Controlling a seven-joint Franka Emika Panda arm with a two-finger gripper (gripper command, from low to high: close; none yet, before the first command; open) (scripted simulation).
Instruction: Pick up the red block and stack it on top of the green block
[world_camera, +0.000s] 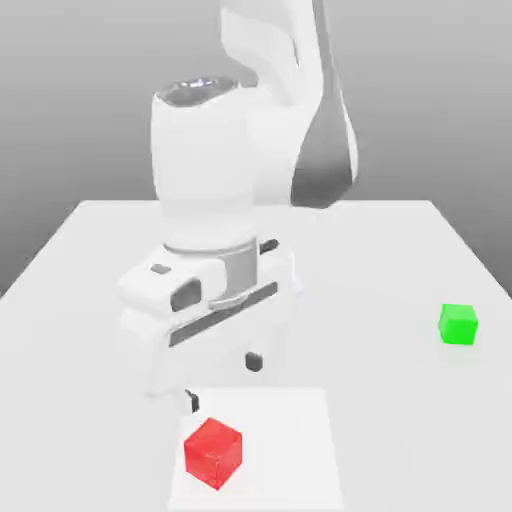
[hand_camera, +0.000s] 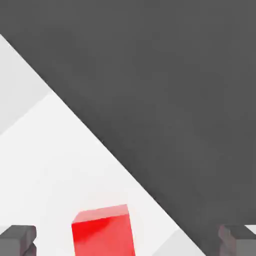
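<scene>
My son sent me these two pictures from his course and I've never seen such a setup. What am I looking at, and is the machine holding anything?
It is a computer-simulated white robot arm on a pale table. One picture looks at the scene from outside; the other comes from a camera on the arm's hand. The gripper has two dark fingers, standing open and holding nothing. A red block lies near the gripper, between the fingers in the hand view. A green block sits apart, toward the exterior view's right.

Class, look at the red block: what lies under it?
The red block rests on a brighter white square patch of the white table. The spot directly beneath it is covered by the block itself.
</scene>
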